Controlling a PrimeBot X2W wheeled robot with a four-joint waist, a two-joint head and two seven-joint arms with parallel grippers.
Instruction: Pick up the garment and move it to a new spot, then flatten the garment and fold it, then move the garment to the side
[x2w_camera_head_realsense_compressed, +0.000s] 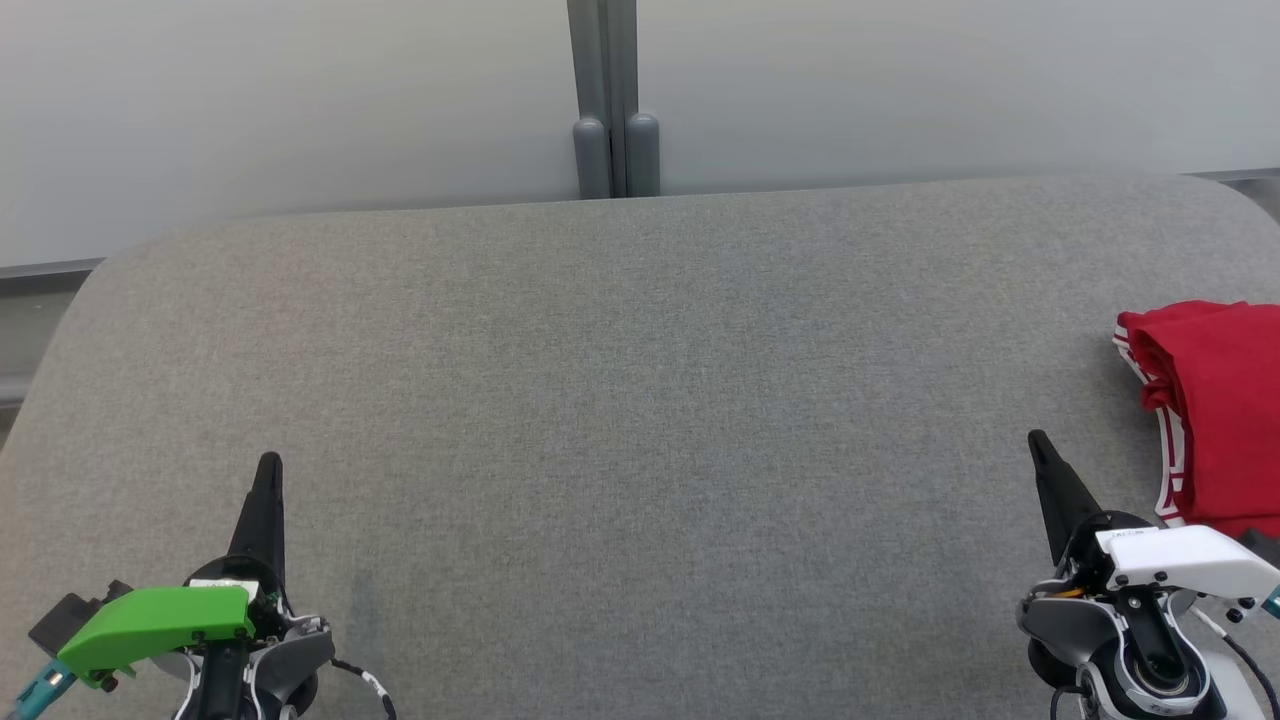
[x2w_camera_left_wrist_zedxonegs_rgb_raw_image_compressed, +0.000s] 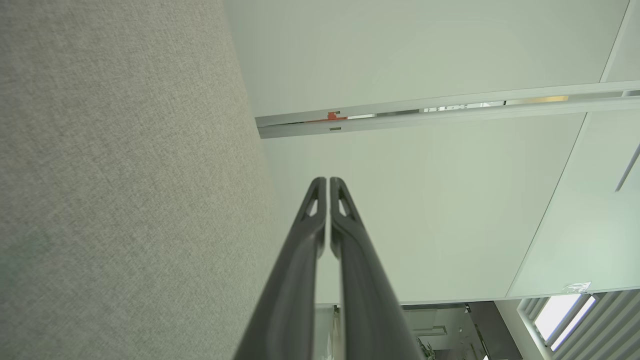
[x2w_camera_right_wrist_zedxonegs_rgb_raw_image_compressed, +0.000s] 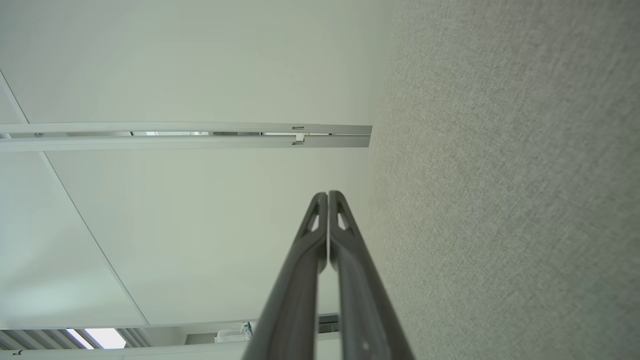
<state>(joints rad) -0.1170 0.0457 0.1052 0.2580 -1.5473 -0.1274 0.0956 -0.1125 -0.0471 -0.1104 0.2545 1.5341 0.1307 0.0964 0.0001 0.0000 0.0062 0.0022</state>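
The garment (x2w_camera_head_realsense_compressed: 1215, 410) is red with white-striped trim and lies folded at the right edge of the grey fabric surface (x2w_camera_head_realsense_compressed: 640, 400), partly cut off by the head view's border. My right gripper (x2w_camera_head_realsense_compressed: 1038, 440) sits at the lower right, just left of the garment and apart from it, fingers pressed together and holding nothing. My left gripper (x2w_camera_head_realsense_compressed: 269, 462) rests at the lower left, far from the garment, also shut and empty. In the wrist views the left gripper (x2w_camera_left_wrist_zedxonegs_rgb_raw_image_compressed: 327, 180) and the right gripper (x2w_camera_right_wrist_zedxonegs_rgb_raw_image_compressed: 327, 194) each show both fingers touching along their length.
A pale frosted wall (x2w_camera_head_realsense_compressed: 300, 100) with a grey vertical post (x2w_camera_head_realsense_compressed: 612, 100) stands behind the surface. The surface has rounded far corners and drops off at its left edge (x2w_camera_head_realsense_compressed: 50, 330). The wrist views look along the surface toward the wall and its vertical post.
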